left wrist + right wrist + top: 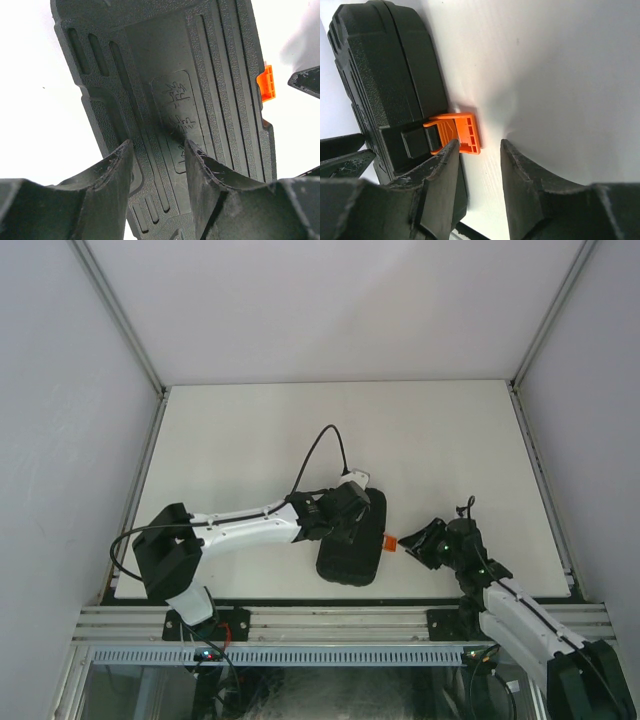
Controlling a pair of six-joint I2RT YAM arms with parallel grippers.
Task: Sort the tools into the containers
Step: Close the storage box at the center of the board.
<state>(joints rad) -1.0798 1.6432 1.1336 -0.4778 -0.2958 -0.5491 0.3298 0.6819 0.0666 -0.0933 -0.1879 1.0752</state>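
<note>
Reaching the small orange latch tab [457,131] is what the next move turns on, and the right fingers [408,540] are by far the nearer pair. The black ribbed plastic clamshell case [350,562] lies shut on the white desk [250,440] near its front edge. In the overhead view its long axis runs roughly from 1 o'clock to 7 o'clock, and the tab sticks out of its 3 o'clock side.

The right fingers come in from about 4 o'clock. They stand parted, and the tab pokes into the gap just beside the finger nearer the case (apparently not pinched). The left fingers [348,512] sit over the case's 12 o'clock half. They are also spread and grip nothing, with the ribbed lid beneath them. I cannot tell whether they press on the lid. No tools show anywhere, so the case probably has to be opened first.
</note>
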